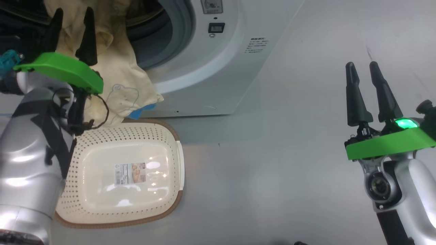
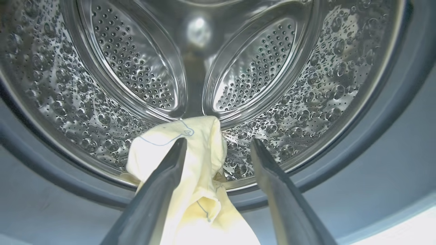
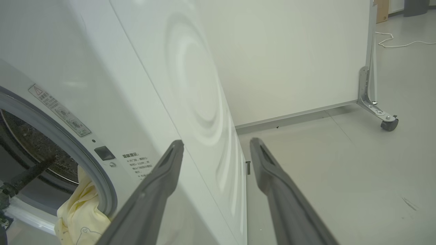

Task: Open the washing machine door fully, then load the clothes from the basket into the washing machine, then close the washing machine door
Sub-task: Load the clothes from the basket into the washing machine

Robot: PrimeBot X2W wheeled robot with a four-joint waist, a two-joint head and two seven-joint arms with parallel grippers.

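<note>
Clothes (image 1: 119,85) drape over washing machine (image 1: 218,75) rim beside spread left fingers (image 1: 88,37); right fingers (image 1: 354,98) spread above floor (image 1: 289,153).

Big white front-loading washing machine (image 1: 218,68) stands on the grey floor (image 1: 272,170). Cream perforated plastic basket (image 1: 102,211) sits directly before it. Pale yellow fabric garment (image 1: 126,85) lies partly in the dimpled steel drum (image 2: 306,85), draping over the lip down to the basket's far rim. The left gripper (image 1: 74,10) is at the drum mouth; the right gripper (image 1: 361,64) is well to the right.
</note>
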